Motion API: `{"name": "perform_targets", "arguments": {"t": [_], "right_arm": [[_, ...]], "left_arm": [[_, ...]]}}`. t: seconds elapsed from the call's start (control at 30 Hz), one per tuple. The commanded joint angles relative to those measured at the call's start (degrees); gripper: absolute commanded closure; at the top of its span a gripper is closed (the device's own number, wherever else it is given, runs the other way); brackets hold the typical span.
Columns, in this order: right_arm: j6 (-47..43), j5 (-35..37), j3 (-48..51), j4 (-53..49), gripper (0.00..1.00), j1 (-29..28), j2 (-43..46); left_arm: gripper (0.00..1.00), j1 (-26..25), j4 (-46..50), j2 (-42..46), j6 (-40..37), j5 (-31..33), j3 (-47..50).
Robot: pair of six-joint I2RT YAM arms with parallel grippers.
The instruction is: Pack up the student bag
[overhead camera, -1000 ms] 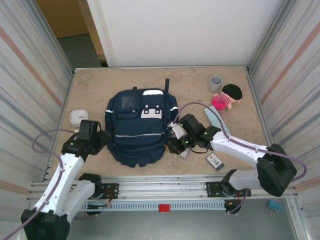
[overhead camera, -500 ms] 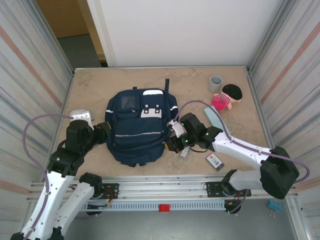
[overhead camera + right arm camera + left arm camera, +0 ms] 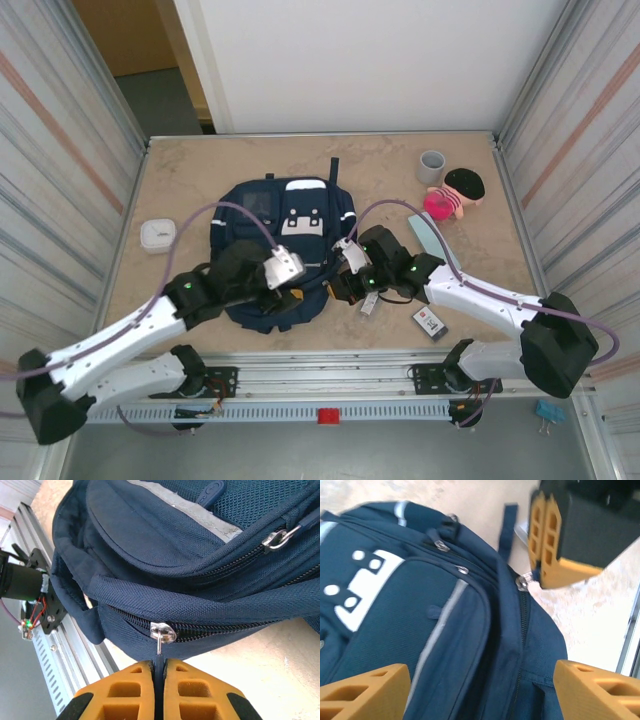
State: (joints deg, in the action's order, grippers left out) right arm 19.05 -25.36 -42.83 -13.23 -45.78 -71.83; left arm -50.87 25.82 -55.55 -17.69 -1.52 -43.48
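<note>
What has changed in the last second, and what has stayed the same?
The left gripper swung from the left of the student bag to above its near part, jaws open, holding nothing. The right gripper stayed shut on the zipper pull at the bag's right side. The bag did not move.

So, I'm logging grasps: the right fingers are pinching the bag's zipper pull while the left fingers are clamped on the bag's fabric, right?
Not quite: the left fingers are open, spread wide over the student bag and gripping nothing, as the left wrist view shows. The right fingers do pinch the zipper pull.
</note>
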Motion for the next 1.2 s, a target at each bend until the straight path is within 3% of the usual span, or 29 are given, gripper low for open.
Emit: {"name": "perform_targets", "arguments": {"t": [0.0, 0.13, 0.37, 0.47, 0.73, 0.87, 1.0, 1.07, 1.17], "right_arm": [[0.99, -1.09, -1.72, 4.25, 1.0, -0.63, 2.0], [1.08, -1.16, -1.29, 4.6, 1.0, -0.89, 2.54], [1.66, 0.3, 0.82, 3.71, 1.0, 2.43, 4.96], [3.03, 0.71, 3.06, 3.78, 1.0, 7.72, 5.82], [7.64, -0.32, 4.62, 8.98, 1.0, 23.8, -1.21], [8.77, -0.34, 1.48, 13.95, 1.0, 26.17, -8.82], [8.92, -2.09, -2.22, 15.92, 1.0, 26.53, -14.28], [9.14, -2.7, -2.33, 17.07, 1.0, 26.24, -13.56], [7.6, -2.03, -1.66, 15.26, 0.64, 26.02, -9.33]], "left_arm": [[0.23, -0.98, -2.9, -5.15, -8.6, -0.17, -0.46], [0.3, -1.09, -6.2, -10.73, -10.12, -0.88, -0.96], [0.84, -1.23, -5.62, -10.25, -12.75, -2.0, -1.35], [0.95, -1.12, -3.19, -6.25, -13.65, -1.78, -0.44], [0.99, -0.98, -2.25, 4.59, -10.47, -5.3, 2.61], [0.99, -0.98, -4.27, 6.37, -8.99, -10.37, 2.62], [0.98, -1.12, -5.74, 5.89, -8.42, -9.4, 2.91], [0.87, -1.13, -5.46, 5.3, -8.01, -6.85, 2.65], [0.52, -1.24, -4.33, 5.57, -7.37, -3.82, 1.48]]}}
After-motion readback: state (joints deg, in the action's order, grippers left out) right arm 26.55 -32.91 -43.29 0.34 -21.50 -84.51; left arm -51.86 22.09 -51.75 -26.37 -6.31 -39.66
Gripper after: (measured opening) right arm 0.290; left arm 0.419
